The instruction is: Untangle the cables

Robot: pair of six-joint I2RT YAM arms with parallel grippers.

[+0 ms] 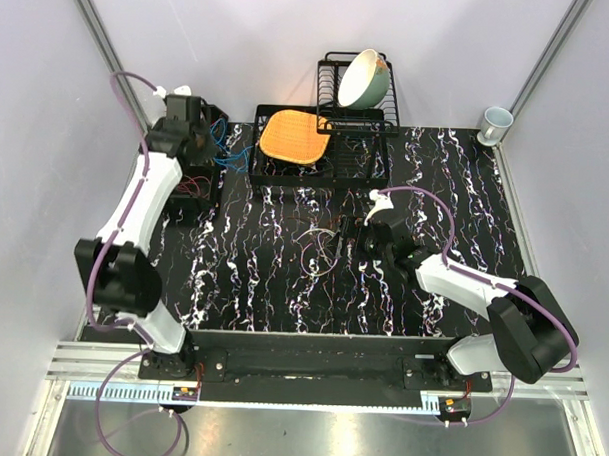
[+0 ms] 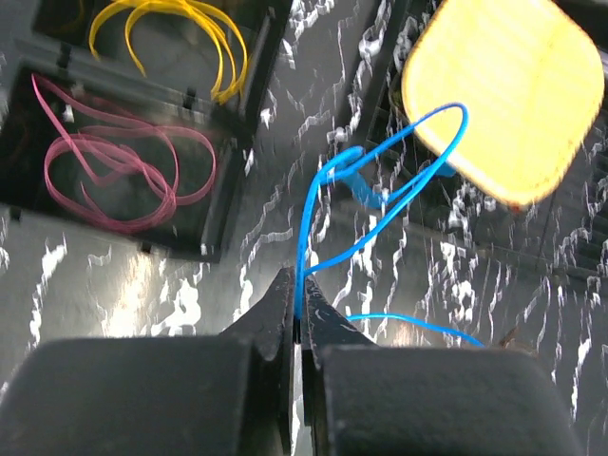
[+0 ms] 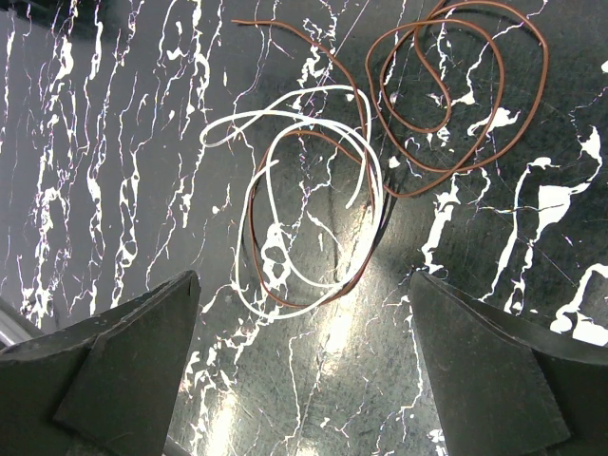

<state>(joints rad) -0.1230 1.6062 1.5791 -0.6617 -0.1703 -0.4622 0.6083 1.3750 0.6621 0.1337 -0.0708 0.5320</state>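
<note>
Three pale grey walls (image 1: 48,129) closed in the table (image 1: 233,276), a glossy black top shot through with white marble veins that threw back the light.

At the far edge stood a black wire dish rack (image 1: 373,115) with a cream bowl (image 1: 365,78) tilted on its side in it. Just left of that, an orange woven mat (image 1: 293,135) with rounded corners lay on a low black frame. A pale mug (image 1: 495,123) sat alone in the far right corner, well apart from everything else.

At the far left was a black box (image 2: 237,190) divided into compartments. A thin yellow cable (image 2: 223,43) looped in the farther one and a pink cable (image 2: 142,180) lay in loose coils in the nearer one.

My left gripper (image 2: 297,285) hung beside that box with its jaws pinched tight on a blue cable (image 2: 302,237). The blue cable rose from my fingertips in long bends toward the edge of the mat.

My right gripper (image 3: 304,285) hovered over the middle of the table, jaws spread wide and holding nothing. Directly beneath it lay a white cable (image 3: 249,199) in a rough ring and a brown cable (image 3: 501,95) in several loops. One brown strand threaded through the white ring, so the two overlapped on the bare stone.
</note>
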